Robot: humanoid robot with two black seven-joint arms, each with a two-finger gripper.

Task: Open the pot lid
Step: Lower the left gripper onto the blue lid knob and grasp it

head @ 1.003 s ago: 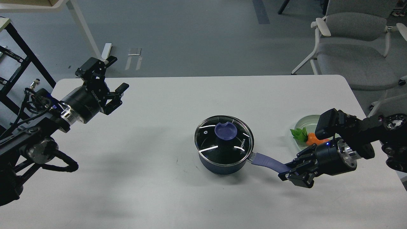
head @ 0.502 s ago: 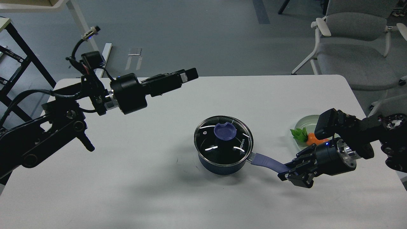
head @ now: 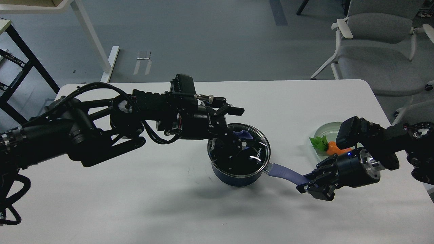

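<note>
The dark navy pot [head: 237,176] stands at the middle of the white table [head: 135,203]. The glass lid [head: 254,152] sits on it, and its purple-blue knob [head: 244,134] is partly covered. My left gripper [head: 237,126] reaches in from the left and hovers over the lid's left part. It is open, with one finger [head: 235,110] beyond the knob and the other low over the glass. My right gripper [head: 307,184] is shut on the end of the pot's lavender-blue handle [head: 284,172].
A pale green plate [head: 325,129] with a toy carrot [head: 334,148] and a green leaf sits at the table's right, just behind my right arm. Grey chairs [head: 376,51] stand beyond the table's far right corner.
My left arm has swung from the table's far left to over the pot, bringing its gripper down at the lid's knob. My right gripper and the pot have stayed put.
</note>
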